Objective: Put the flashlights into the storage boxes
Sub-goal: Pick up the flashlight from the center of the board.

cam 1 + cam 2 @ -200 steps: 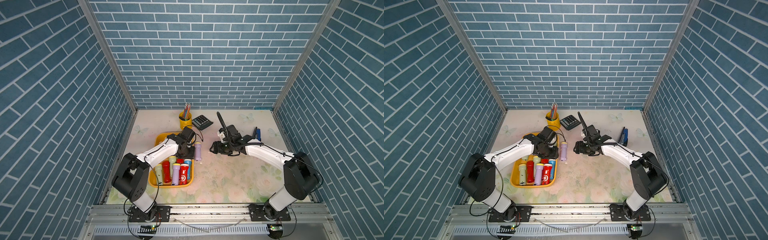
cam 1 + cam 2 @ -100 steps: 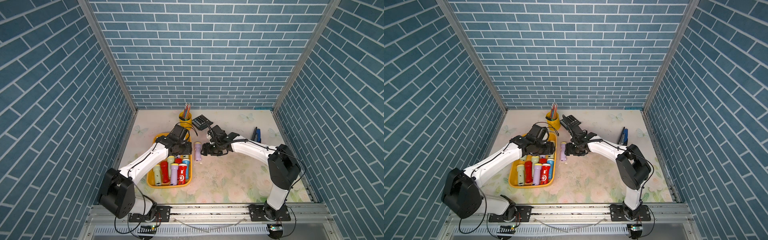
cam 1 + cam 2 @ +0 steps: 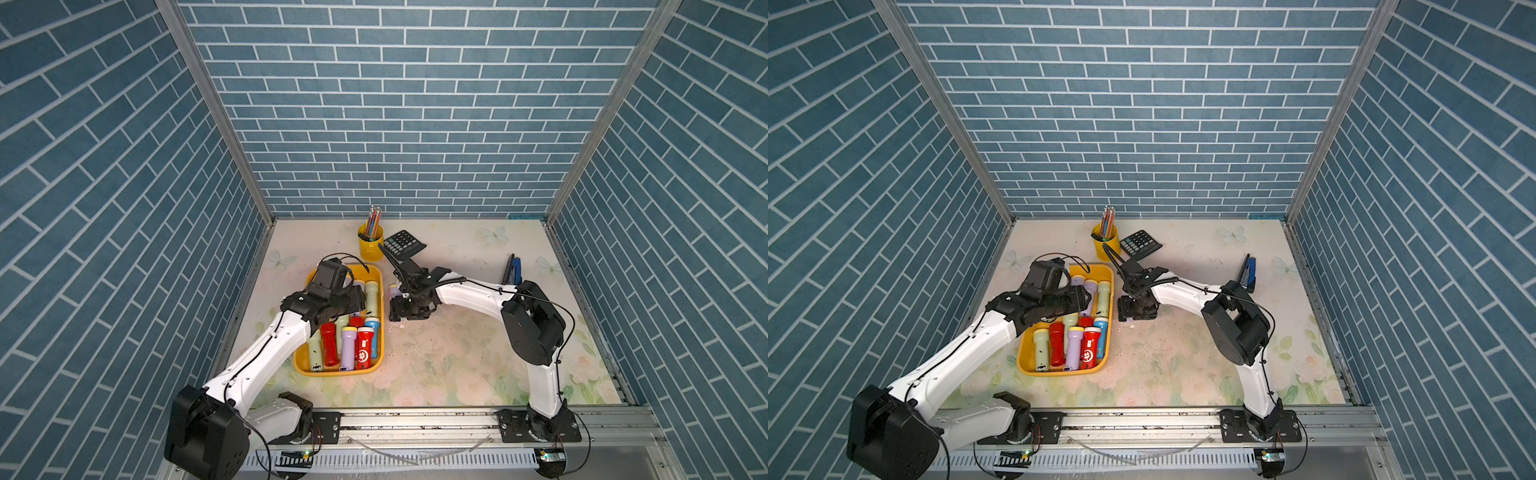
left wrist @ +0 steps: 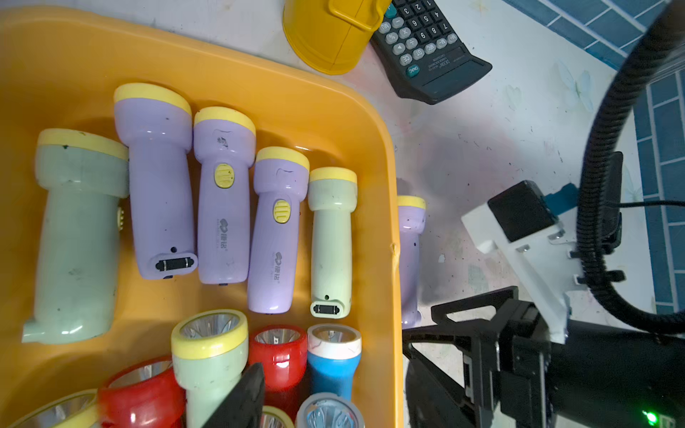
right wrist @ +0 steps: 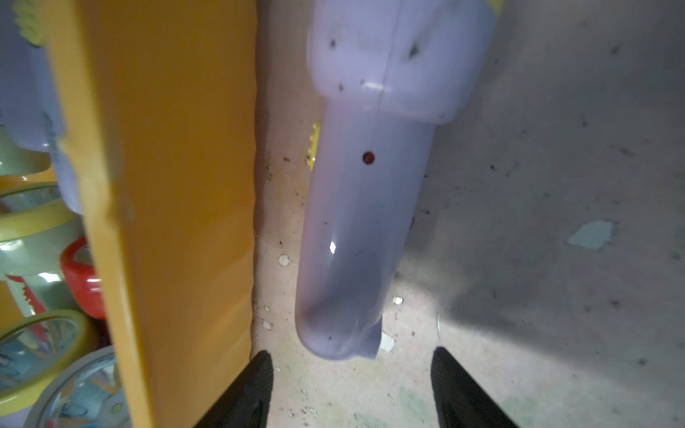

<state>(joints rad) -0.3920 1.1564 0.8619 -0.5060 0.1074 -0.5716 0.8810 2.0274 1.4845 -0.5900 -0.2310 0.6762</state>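
Note:
The orange-yellow storage box (image 3: 332,371) (image 3: 1059,370) (image 4: 374,122) holds several flashlights: lilac, pale green, red and one blue (image 4: 333,370). One lilac flashlight (image 3: 393,289) (image 4: 410,255) (image 5: 370,185) lies on the table, close along the box's right wall. My right gripper (image 3: 405,309) (image 3: 1136,309) (image 5: 352,370) is open, its fingers either side of that flashlight's tail end without touching it. My left gripper (image 3: 356,302) (image 3: 1077,300) (image 4: 335,385) hovers over the flashlights in the box, open and empty. Only one of its fingers (image 4: 241,396) shows clearly.
A yellow pencil cup (image 3: 370,245) (image 4: 326,33) and a black calculator (image 3: 404,244) (image 4: 426,48) stand just behind the box. A blue-black stapler (image 3: 512,270) lies at the right. Only my right gripper is at the box's right wall.
My right gripper has moved left to the lilac flashlight beside the box. My left gripper has drawn back from the box's right edge to over its contents. The flashlight has not moved.

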